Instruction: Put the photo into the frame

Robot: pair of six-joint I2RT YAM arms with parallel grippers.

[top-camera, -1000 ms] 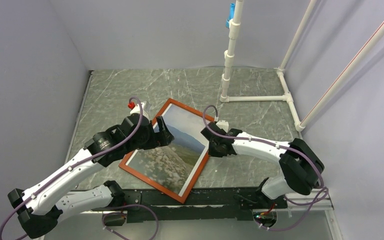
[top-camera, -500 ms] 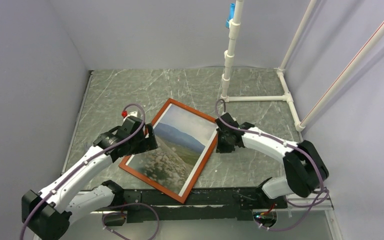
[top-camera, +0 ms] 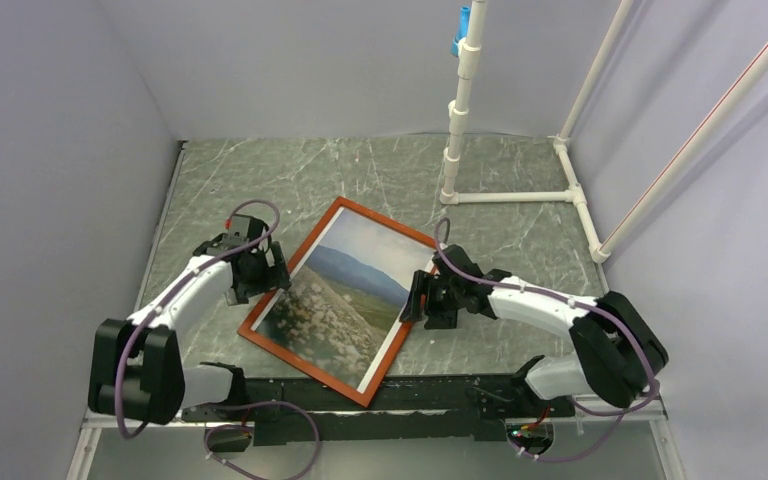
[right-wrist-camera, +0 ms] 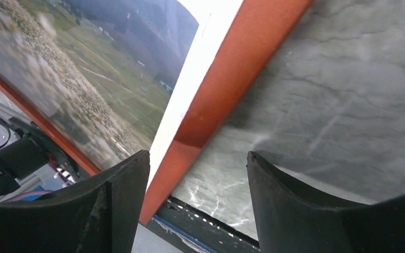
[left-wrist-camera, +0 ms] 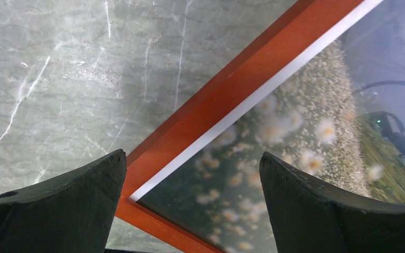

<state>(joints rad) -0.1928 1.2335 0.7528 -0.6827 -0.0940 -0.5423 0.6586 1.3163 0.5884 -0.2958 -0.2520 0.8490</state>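
Observation:
The orange-brown frame (top-camera: pixel 298 365) lies flat and turned at an angle on the marble table. The photo (top-camera: pixel 345 290) of blue hills and a flowered meadow rests inside it, its white border along the right side. My left gripper (top-camera: pixel 268 270) hovers open over the frame's left edge, holding nothing. In the left wrist view the gripper (left-wrist-camera: pixel 191 155) spans the frame (left-wrist-camera: pixel 232 89) and the photo (left-wrist-camera: pixel 295 132). My right gripper (top-camera: pixel 417 300) stands open at the frame's right edge. The right wrist view has that gripper (right-wrist-camera: pixel 198 154) straddling the frame (right-wrist-camera: pixel 242 68), beside the photo (right-wrist-camera: pixel 100 68).
A white pipe stand (top-camera: pixel 455 130) rises at the back, with pipes (top-camera: pixel 575 190) running along the table's right side. A black rail (top-camera: pixel 410 395) lines the near edge, close to the frame's bottom corner. Grey walls enclose the table.
My right gripper has opened and dropped back to the frame's right edge. My left arm has pulled away to the left, off the photo. The photo now lies flat in the frame.

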